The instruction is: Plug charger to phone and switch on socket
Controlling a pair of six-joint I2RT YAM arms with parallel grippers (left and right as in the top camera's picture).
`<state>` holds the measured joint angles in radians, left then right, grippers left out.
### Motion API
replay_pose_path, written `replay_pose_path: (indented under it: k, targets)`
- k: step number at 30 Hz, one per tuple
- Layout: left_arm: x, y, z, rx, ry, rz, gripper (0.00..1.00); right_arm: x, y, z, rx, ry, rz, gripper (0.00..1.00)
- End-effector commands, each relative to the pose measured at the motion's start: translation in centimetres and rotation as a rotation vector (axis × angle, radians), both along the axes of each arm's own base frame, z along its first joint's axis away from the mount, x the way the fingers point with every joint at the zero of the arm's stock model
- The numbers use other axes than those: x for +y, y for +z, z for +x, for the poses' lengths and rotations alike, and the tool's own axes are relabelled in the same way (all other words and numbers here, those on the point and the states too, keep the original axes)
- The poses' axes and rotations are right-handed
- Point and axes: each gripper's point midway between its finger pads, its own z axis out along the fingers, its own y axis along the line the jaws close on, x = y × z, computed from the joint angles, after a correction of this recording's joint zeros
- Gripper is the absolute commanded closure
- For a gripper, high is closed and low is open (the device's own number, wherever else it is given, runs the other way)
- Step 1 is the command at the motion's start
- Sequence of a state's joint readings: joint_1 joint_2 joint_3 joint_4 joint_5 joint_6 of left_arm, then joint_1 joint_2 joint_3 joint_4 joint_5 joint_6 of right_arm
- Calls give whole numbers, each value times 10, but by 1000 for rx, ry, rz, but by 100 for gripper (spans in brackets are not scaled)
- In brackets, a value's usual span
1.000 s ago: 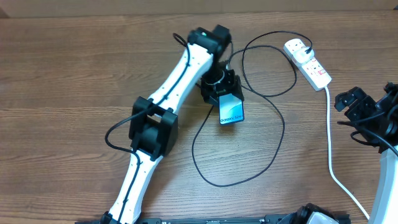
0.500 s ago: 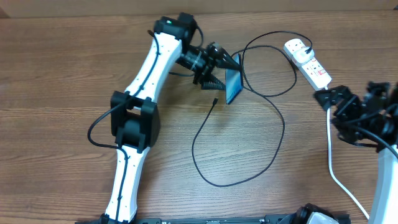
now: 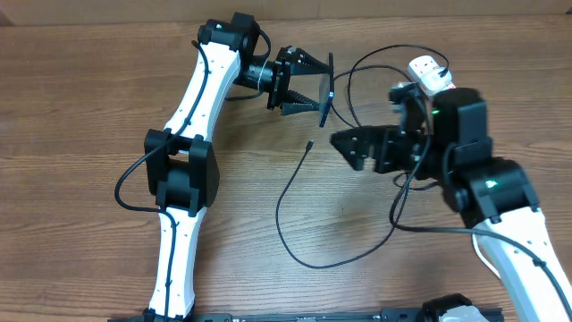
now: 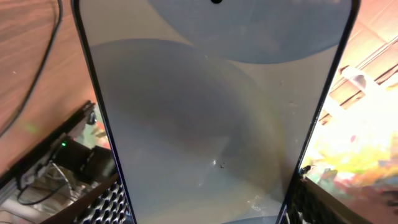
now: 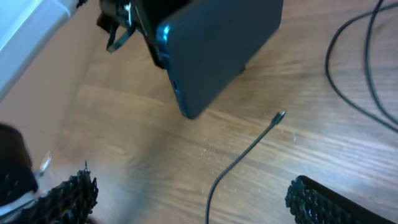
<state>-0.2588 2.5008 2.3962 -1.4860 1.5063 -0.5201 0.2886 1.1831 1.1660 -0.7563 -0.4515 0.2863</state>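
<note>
The left gripper is clamped on the phone, which it holds clear of the table in the upper middle of the overhead view, turned edge-on to that camera; the left wrist view is filled by its pale lit screen. The charger lies slack in a big loop across the centre of the table. Its connector tip rests on the wood just below the phone, touching nothing. The right gripper hovers near that tip to its right, with its jaws wide apart and nothing between them. The socket sits at the upper right, partly hidden behind the right arm, so the position of its switch cannot be read. The step in hand looks like picking up the connector end. To do it well, the right arm should probably come down with the cable lying across the gap between its fingers. It should close just behind the tip so that a short stub sticks out to enter the port. A grip further back would likely let the thin cable bend as it is pushed in. The phone should be kept steady, and its lower edge should face the incoming tip.
</note>
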Motion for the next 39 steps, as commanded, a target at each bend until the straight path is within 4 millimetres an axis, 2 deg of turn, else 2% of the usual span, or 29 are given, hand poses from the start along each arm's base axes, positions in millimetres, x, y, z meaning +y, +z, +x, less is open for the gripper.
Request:
replay_pose_path:
  k: [1,6,15,16,17,20,22,24,29,34,39]
  targets:
    - [10,24,7,14,24,-73,33,-11,26,19,-96,-177,-73,1]
    - [15,24,10,45,39,-65,33,-8,47,23,-179,-224,-119,1]
    - [19,24,12,141,49,-42,33,-18,54,31,-214,-309,-144,2]
    - [19,24,12,143,49,-42,33,-24,53,33,-210,-352,-151,2]
    - [19,24,12,143,49,-42,34,-39,51,37,-201,-446,-172,2]
    - [19,25,12,142,49,-42,34,-93,44,39,-165,-780,-233,2]
    - [19,24,12,142,49,-42,33,-112,41,38,-149,-877,-254,0]
    - [19,24,12,139,49,-42,34,-106,32,42,-125,-812,-275,0]
    - [19,24,12,139,49,-42,34,-28,17,48,-115,-332,-215,0]
    - [19,24,12,139,49,-42,33,3,14,48,-93,-191,-122,0]
    - [19,24,12,139,49,-42,33,25,30,47,-133,-94,-29,1]
